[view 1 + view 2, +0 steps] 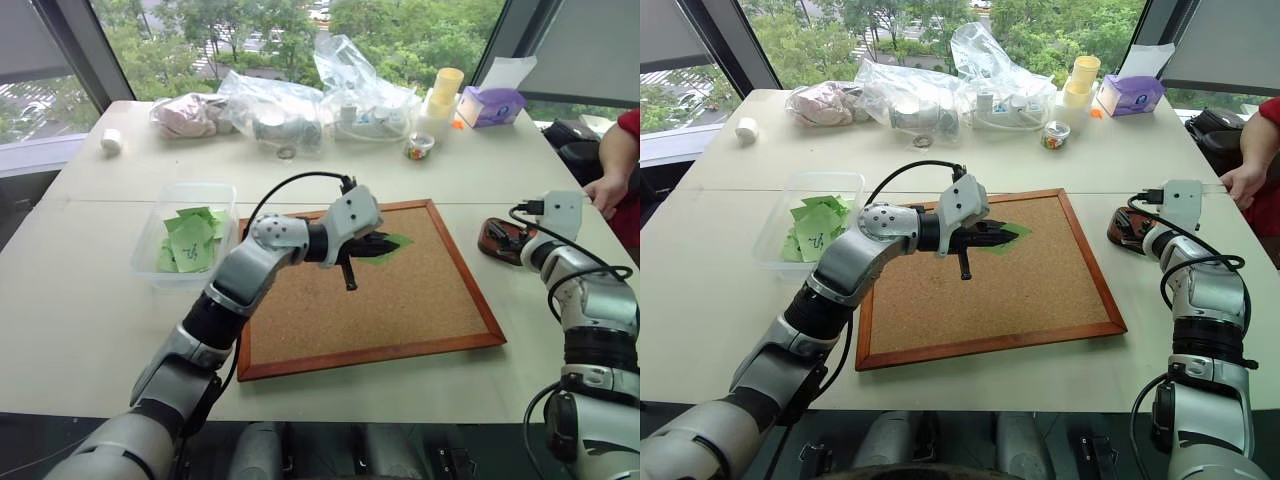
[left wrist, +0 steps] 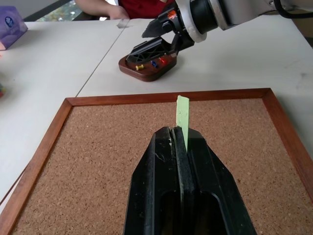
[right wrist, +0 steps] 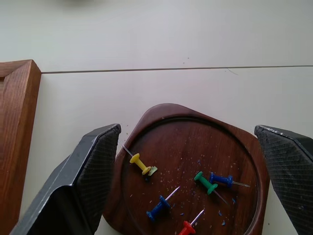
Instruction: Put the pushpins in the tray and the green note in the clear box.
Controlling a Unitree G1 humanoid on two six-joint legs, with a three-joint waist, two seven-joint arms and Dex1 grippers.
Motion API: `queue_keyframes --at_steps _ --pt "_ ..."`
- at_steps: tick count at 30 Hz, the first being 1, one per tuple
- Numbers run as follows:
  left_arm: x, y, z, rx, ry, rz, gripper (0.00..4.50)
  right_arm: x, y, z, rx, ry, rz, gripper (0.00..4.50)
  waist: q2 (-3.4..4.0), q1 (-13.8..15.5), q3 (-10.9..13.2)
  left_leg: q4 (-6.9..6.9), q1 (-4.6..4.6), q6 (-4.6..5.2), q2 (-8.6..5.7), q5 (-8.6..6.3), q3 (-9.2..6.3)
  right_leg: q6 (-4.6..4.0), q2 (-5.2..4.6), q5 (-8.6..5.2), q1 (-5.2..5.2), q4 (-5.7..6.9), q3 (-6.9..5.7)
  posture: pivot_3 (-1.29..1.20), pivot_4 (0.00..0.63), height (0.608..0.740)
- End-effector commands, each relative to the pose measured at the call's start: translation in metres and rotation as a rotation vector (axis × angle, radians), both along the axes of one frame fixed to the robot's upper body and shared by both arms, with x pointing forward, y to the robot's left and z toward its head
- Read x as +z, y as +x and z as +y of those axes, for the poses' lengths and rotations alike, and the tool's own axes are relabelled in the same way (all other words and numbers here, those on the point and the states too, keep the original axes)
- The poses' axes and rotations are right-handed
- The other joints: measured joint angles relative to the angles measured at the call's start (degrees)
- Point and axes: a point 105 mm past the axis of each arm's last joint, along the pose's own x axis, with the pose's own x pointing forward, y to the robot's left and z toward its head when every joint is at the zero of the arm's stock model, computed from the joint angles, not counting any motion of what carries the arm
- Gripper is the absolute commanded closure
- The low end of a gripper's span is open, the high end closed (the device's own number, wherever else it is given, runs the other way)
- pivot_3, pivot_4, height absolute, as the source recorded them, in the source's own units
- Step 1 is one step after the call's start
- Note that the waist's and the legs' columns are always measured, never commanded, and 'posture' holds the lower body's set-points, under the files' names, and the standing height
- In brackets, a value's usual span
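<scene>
My left gripper (image 1: 378, 244) hangs over the far part of the corkboard (image 1: 400, 310), shut on the green note (image 2: 182, 116), which sticks up edge-on between its fingers. To the board's right, my right gripper (image 3: 187, 129) stands open just over the reddish-brown tray (image 3: 161, 111), one finger on each side of it and nothing between them. Several pushpins lie in the tray: a yellow one (image 3: 140, 164), a green one (image 3: 205, 181), two blue ones and a red one. The clear box (image 1: 185, 192) sits left of the board with other green notes (image 1: 190, 240) inside.
Crinkled plastic bags (image 1: 280, 110), a stack of cups (image 1: 443, 95) and a purple tissue box (image 1: 490, 105) line the far side of the table. A person's hand (image 1: 605, 190) rests at the right edge, close behind my right arm. A white roll (image 1: 111, 140) lies far left.
</scene>
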Motion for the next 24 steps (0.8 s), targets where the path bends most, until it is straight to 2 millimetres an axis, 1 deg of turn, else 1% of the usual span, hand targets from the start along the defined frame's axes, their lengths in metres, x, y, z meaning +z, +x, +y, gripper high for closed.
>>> queue_keyframes --at_steps 1,2,3,4,6,8,9,11,12,13,14,15,16,17,20,22,24 --pt "0.022 0.009 0.008 0.089 -0.101 -0.001 4.50 0.042 0.000 0.006 0.056 -0.028 -0.153 0.02 0.00 0.0 0.0 0.00 0.00 0.00 0.00 0.00 0.00 0.00 0.00 0.00 0.00 0.00 0.00 0.00 0.150 0.728" --pt "0.027 0.016 0.013 0.145 -0.122 -0.001 4.50 0.049 -0.001 0.011 0.089 -0.039 -0.177 0.02 0.00 0.0 0.0 0.00 0.00 0.00 0.01 0.00 0.00 0.00 0.00 0.00 0.00 0.00 0.00 0.00 0.150 0.728" --pt "0.034 0.028 0.023 0.249 -0.146 -0.005 4.50 0.061 -0.002 0.026 0.176 -0.033 -0.211 0.02 0.02 0.0 0.0 0.00 0.00 0.00 0.02 0.00 -0.01 0.00 0.00 0.00 0.00 0.01 0.00 0.00 0.150 0.728" --pt "0.039 0.035 0.030 0.320 -0.161 -0.007 4.50 0.069 -0.004 0.036 0.240 -0.029 -0.232 0.02 0.02 -0.1 0.0 0.00 0.00 0.00 0.03 0.00 -0.03 0.00 0.00 0.00 0.00 0.02 0.00 0.00 0.150 0.728" --pt "0.051 0.054 0.056 0.541 -0.207 0.022 4.50 0.091 -0.013 0.069 0.425 -0.020 -0.285 0.02 0.05 -0.2 0.0 0.00 0.00 0.00 0.07 0.00 -0.04 0.01 0.04 0.00 0.00 0.04 0.00 0.00 0.150 0.728" --pt "0.058 0.067 0.085 0.735 -0.201 0.007 4.50 0.104 -0.024 0.097 0.583 -0.025 -0.302 0.02 0.05 -0.1 0.0 0.00 0.00 0.00 0.08 0.00 -0.06 0.01 0.04 0.00 -0.01 0.07 0.00 0.00 0.150 0.728" --pt "0.061 0.069 0.098 0.801 -0.200 -0.009 4.50 0.109 -0.029 0.110 0.652 -0.027 -0.302 0.02 0.05 -0.2 0.0 0.00 0.00 0.00 0.09 0.00 -0.09 0.01 0.04 0.00 -0.01 0.07 -0.01 0.00 0.150 0.728" --pt "0.066 0.071 0.115 0.887 -0.203 -0.020 4.50 0.113 -0.037 0.125 0.740 -0.028 -0.297 0.02 0.04 0.0 0.0 0.00 0.00 0.00 0.09 0.00 -0.09 0.01 0.04 0.01 -0.01 0.07 -0.01 0.00 0.150 0.728" --pt "0.072 0.074 0.134 0.992 -0.202 -0.047 4.50 0.115 -0.043 0.140 0.824 -0.033 -0.284 0.02 0.04 0.1 0.0 0.00 0.00 0.00 0.09 0.00 -0.09 0.01 0.03 0.01 0.00 0.07 -0.03 0.00 0.150 0.728" --pt "0.078 0.074 0.160 1.133 -0.208 -0.080 4.50 0.111 -0.055 0.163 0.973 -0.040 -0.230 0.02 0.03 0.1 0.0 0.01 0.00 0.00 0.08 0.00 -0.09 0.01 0.01 0.01 0.00 0.07 -0.03 0.00 0.150 0.728" --pt "0.080 0.071 0.187 1.297 -0.239 -0.052 4.50 0.105 -0.067 0.183 1.100 -0.068 -0.184 0.02 0.02 0.1 0.1 0.02 0.00 0.00 0.07 0.00 -0.08 0.01 0.00 0.01 0.00 0.07 -0.03 0.00 0.150 0.728" --pt "0.077 0.064 0.201 1.402 -0.290 0.031 4.50 0.099 -0.076 0.196 1.188 -0.082 -0.144 0.02 -0.01 0.1 0.1 0.02 -0.03 0.01 0.06 -0.01 -0.09 0.01 -0.02 0.01 -0.01 0.07 -0.04 0.00 0.150 0.728" --pt "0.072 0.058 0.208 1.453 -0.322 0.104 4.50 0.096 -0.080 0.203 1.232 -0.090 -0.121 0.02 -0.06 0.1 0.1 0.02 -0.03 0.01 0.06 -0.01 -0.14 0.01 -0.01 0.01 -0.01 0.07 -0.07 0.00 0.150 0.728" --pt "0.068 0.054 0.209 1.479 -0.342 0.156 4.50 0.094 -0.083 0.206 1.257 -0.087 -0.111 0.02 -0.09 0.1 0.1 0.02 -0.06 0.01 0.07 -0.01 -0.17 0.01 0.00 0.01 -0.01 0.05 -0.08 0.00 0.150 0.728" --pt "0.058 0.038 0.228 1.608 -0.300 0.153 4.50 0.085 -0.095 0.223 1.373 -0.054 -0.070 0.02 -0.15 0.5 0.1 0.02 -0.07 0.02 -0.04 -0.02 -0.26 0.01 -0.08 0.01 0.03 0.03 -0.12 0.00 0.150 0.728" --pt "0.049 0.033 0.238 1.661 -0.281 0.166 4.50 0.082 -0.095 0.227 1.390 -0.052 -0.060 0.02 -0.18 0.4 0.1 0.04 -0.07 0.02 -0.05 -0.02 -0.26 0.01 -0.11 0.01 0.05 0.04 -0.11 0.00 0.150 0.728" --pt "0.045 0.032 0.241 1.679 -0.276 0.177 4.50 0.080 -0.095 0.228 1.391 -0.053 -0.057 0.02 -0.19 0.4 0.1 0.04 -0.06 0.02 -0.04 -0.01 -0.26 0.01 -0.12 0.01 0.05 0.05 -0.12 0.00 0.150 0.728"
